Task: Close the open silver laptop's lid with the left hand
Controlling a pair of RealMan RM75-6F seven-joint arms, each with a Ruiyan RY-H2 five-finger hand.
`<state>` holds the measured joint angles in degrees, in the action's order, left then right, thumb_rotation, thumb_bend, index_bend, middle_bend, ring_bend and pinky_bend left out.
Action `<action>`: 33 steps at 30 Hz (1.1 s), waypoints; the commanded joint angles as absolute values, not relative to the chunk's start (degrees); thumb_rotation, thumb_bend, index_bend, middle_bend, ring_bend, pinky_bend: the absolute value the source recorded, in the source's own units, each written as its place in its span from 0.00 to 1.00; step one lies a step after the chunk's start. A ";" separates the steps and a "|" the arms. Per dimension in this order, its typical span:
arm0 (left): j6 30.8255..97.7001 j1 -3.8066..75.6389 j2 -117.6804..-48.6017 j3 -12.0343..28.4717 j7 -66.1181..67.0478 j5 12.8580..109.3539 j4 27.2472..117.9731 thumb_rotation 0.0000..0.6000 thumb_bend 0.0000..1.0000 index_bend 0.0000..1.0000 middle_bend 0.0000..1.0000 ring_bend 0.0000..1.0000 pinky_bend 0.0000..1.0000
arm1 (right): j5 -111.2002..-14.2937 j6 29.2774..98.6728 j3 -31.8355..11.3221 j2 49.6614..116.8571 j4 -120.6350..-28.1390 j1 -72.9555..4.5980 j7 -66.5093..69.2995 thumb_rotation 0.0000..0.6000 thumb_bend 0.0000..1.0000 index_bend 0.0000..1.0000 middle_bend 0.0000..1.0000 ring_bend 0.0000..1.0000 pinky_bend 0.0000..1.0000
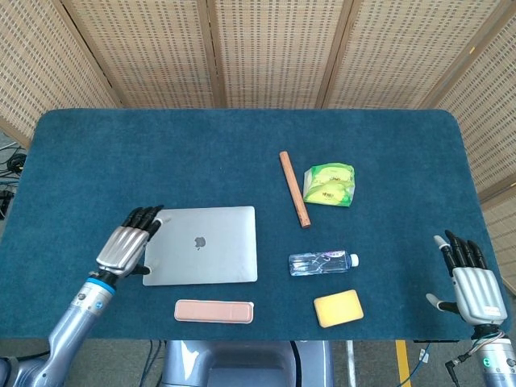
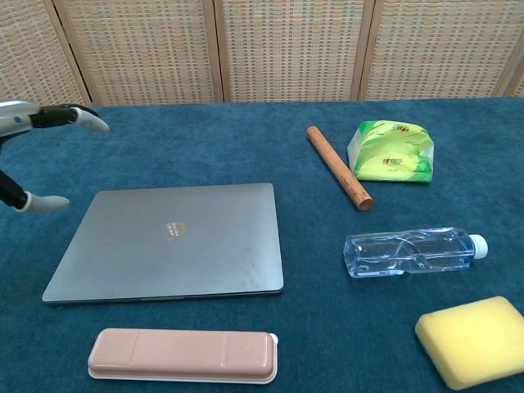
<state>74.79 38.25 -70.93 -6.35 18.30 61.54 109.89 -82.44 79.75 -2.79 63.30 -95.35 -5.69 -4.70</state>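
Note:
The silver laptop (image 1: 202,255) lies flat on the blue table with its lid down, its logo facing up (image 2: 173,231). My left hand (image 1: 129,244) hovers just off the laptop's left edge, fingers spread and holding nothing; the chest view catches only its fingertips (image 2: 82,117) at the far left. At the table's front right corner my right hand (image 1: 469,284) is held level, pointing forward, with fingers apart, empty, and the chest view does not show it.
A pink case (image 1: 214,310) lies in front of the laptop. To the right are a water bottle (image 1: 322,262), a yellow sponge (image 1: 338,308), a wooden stick (image 1: 294,200) and a green packet (image 1: 329,185). Wicker screens stand behind the table.

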 commanded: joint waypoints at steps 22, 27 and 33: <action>87.99 19.38 -77.52 -5.92 8.22 74.51 87.53 1.00 0.29 0.10 0.00 0.00 0.00 | -82.73 80.26 -2.88 63.48 -95.31 -5.60 -5.09 1.00 0.05 0.00 0.00 0.00 0.00; 87.19 18.46 -77.38 -5.14 6.92 75.85 86.66 1.00 0.29 0.10 0.00 0.00 0.00 | -82.96 80.21 -2.84 63.56 -95.39 -5.69 -5.11 1.00 0.05 0.00 0.00 0.00 0.00; 86.66 17.38 -76.92 -4.16 6.63 78.03 87.40 1.00 0.29 0.10 0.00 0.00 0.00 | -82.79 80.13 -2.82 63.49 -95.46 -5.64 -4.88 1.00 0.05 0.00 0.00 0.00 0.00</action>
